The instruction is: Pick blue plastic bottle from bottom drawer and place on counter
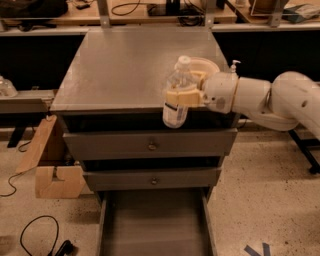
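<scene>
Two grey knobbed drawers sit under the smooth grey tabletop, and below them the long grey metal bottom drawer stands pulled out over the speckled floor. A brown cardboard box sits on the left, and a light wooden workbench lies far back. From the right, the gripper is clamped on the small clear plastic bottle, held nearly upright in the air at the tabletop's near edge, white cap up.

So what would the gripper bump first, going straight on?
Probably nothing. The gripper, shut on the blue plastic bottle, points picture-left over the counter, and that way looks free, though depth is unclear.
</scene>
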Robot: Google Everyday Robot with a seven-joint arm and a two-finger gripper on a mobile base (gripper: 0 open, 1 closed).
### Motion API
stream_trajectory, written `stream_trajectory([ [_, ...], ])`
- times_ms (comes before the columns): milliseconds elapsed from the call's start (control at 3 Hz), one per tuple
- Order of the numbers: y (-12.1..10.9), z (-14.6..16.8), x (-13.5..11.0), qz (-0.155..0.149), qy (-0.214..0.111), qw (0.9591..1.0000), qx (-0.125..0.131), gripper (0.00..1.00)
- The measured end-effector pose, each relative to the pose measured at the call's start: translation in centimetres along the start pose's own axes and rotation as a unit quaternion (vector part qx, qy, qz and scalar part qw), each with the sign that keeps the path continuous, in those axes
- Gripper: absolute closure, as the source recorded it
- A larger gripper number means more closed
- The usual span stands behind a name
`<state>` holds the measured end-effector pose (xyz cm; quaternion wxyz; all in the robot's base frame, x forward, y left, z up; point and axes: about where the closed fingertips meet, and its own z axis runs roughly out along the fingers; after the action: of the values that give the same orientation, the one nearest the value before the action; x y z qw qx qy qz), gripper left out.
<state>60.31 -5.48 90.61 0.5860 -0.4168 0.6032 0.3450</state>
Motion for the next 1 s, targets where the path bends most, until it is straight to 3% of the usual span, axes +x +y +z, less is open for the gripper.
stream_trajectory([
  [333, -3.1, 4.0, -6.5, -0.016, 0.005, 0.9998, 0.013, 1.0],
  [667, -6.3, 8.3, -9.9, -0.025, 0.004, 0.9995, 0.016, 1.0],
  [1000, -9.4, 13.0, -11.0, -0.028, -0.004, 0.9995, 0.013, 1.0],
])
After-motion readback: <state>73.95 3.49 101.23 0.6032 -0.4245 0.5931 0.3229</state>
